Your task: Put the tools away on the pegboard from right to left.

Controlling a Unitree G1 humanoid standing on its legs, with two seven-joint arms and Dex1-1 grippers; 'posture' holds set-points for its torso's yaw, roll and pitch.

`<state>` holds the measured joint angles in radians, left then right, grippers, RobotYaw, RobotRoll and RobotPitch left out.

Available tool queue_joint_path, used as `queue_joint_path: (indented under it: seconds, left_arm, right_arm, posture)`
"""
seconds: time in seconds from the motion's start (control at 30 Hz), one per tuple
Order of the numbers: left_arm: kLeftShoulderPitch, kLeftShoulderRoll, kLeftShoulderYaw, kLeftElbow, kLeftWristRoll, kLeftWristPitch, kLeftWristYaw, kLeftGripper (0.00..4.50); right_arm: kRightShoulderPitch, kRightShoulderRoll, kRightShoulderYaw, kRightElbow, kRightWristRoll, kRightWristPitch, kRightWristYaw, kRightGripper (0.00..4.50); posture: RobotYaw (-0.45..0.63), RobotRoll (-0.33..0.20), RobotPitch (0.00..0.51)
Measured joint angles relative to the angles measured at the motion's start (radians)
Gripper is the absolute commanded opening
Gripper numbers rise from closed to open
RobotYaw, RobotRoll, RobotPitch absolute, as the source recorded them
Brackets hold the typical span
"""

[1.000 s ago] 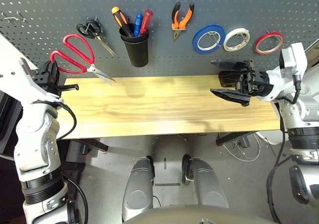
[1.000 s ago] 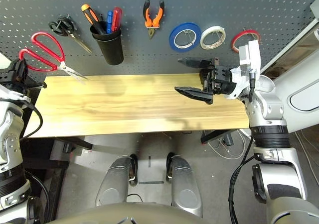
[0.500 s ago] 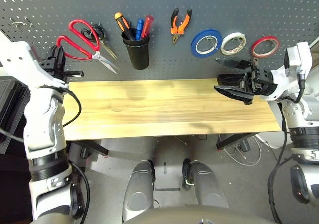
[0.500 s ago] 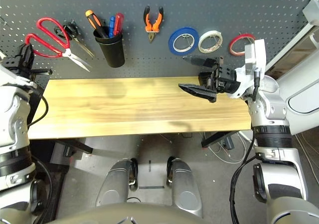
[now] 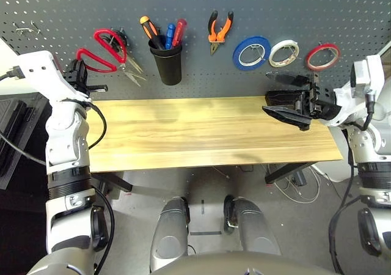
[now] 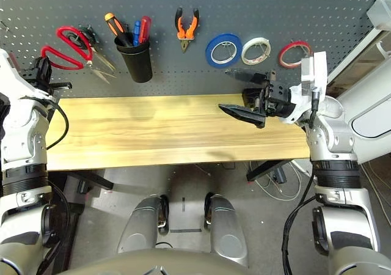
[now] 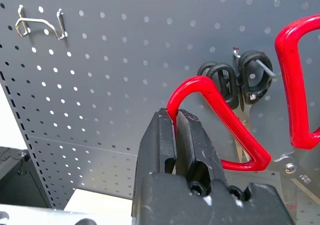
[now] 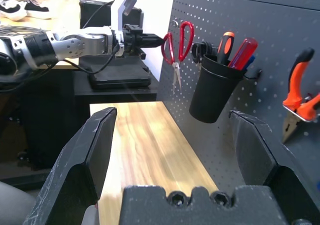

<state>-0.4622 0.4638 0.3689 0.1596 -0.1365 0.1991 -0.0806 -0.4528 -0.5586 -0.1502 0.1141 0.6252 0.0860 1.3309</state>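
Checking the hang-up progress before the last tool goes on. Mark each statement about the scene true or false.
1. The left gripper is shut on the red-handled scissors. True.
2. The right gripper holds the pliers. False: its jaws stand open and empty; the orange-and-black pliers hang on the pegboard.
3. The red tape ring hangs rightmost of the three tapes. True.
4. The screwdrivers lie on the wooden tabletop. False: they stand in the black cup; the wooden tabletop is bare.

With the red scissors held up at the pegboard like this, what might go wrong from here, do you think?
The left pincer pinches only one loop of the red-handled scissors, so they could swing or slip. Their blades overlap the black-handled scissors, which might get knocked off. The free hook sits off to one side; aiming could miss.
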Motion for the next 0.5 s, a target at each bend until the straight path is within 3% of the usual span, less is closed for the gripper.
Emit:
queue_joint_path:
  seconds: [0.5]
  left_arm:
    - [0.043,-0.044,0.016,-0.05,-0.022,-0.013,0.016,0.02]
  right_arm:
    - [-0.01,0.0,-0.004,0.002,0.0,0.002,-0.003,4.5]
  posture:
    - [-0.04,0.0,0.099]
